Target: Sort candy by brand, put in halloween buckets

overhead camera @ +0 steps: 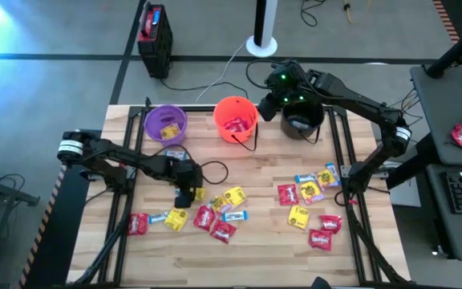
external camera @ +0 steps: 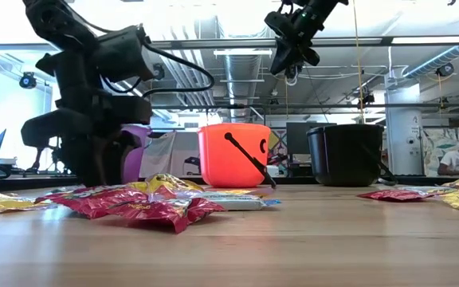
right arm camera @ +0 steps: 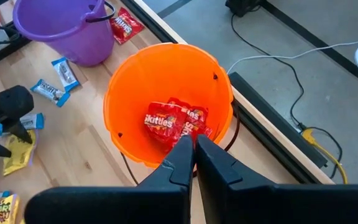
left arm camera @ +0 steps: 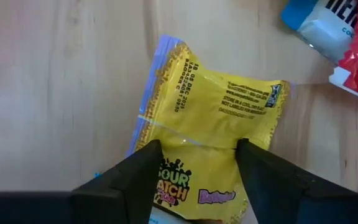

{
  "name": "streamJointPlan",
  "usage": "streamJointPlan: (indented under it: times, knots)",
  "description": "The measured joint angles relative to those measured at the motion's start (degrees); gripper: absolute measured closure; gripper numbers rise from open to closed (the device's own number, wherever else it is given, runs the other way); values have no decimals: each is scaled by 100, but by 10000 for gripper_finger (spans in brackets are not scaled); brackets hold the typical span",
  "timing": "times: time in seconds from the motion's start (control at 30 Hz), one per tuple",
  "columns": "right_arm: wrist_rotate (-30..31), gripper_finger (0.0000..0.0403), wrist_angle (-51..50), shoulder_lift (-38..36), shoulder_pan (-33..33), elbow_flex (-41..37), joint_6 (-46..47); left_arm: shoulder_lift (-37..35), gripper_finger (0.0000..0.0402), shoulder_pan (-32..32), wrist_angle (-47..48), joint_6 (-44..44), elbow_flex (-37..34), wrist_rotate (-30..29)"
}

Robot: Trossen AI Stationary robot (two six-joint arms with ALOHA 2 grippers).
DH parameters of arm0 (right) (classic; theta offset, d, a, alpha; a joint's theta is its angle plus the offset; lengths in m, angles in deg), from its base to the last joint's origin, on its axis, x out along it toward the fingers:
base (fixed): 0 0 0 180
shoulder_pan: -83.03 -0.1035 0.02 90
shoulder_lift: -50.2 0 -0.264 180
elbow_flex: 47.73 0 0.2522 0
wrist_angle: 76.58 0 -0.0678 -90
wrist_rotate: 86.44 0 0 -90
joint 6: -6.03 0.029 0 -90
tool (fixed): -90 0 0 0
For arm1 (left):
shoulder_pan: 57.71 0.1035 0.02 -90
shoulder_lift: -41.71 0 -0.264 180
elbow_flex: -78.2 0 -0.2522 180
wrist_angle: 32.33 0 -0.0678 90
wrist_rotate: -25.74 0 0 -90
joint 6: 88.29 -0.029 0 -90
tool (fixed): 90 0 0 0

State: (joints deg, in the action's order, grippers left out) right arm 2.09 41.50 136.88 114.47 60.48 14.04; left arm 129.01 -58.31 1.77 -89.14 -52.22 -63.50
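Wooden tabletop point(overhead camera: 239, 253) strewn with candy point(overhead camera: 223, 231); left pincer point(left arm camera: 197, 163) wide over yellow packet point(left arm camera: 213, 134); right pincer point(right arm camera: 194, 151) shut above orange bucket point(right arm camera: 120, 102), red packets point(right arm camera: 173, 121) inside.

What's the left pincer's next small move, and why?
Probably lower a touch and close. The left pincer stands open with its fingers straddling a yellow Sour Patch packet lying flat on the table, not yet gripped. The purple bucket already holds yellow candy, so that looks like its destination. The right pincer is shut above the orange bucket.
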Motion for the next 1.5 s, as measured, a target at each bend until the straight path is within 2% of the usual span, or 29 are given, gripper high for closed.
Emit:
streamJointPlan:
  times: [0.2, 0.43, 0.47, 0.8, 0.93, 1.03, 1.27, 1.43, 1.5]
  knots:
    - [4, 394, 2, 0, 0, 0, -11, 93, 263, 2, -98, 136, -49, -33]
    - [4, 394, 1, 7, 22, 0, -13, 123, 382, 2, -70, 61, 185, -20]
    - [7, 394, 0, 7, 22, 0, -13, 117, 389, 2, -37, 56, 230, -20]
    - [15, 394, 0, 8, 36, 0, -52, -118, 397, 71, 356, -145, 778, -24]
    - [17, 394, 0, 9, 60, 0, -75, -432, 398, 225, 673, -167, 1039, -42]
    - [15, 394, 0, 9, 88, 0, -129, -743, 399, 455, 1170, -169, 1286, -293]
    - [11, 394, 2, 9, 202, 0, -208, -1620, 400, 1502, 1968, 268, 2236, -381]
    - [11, 394, 16, 9, 306, -2, -218, -1804, 400, 2598, 2977, 948, 3087, -784]
    - [11, 394, 67, 9, 348, -2, -240, -1802, 400, 3068, 3512, 1108, 3226, -833]
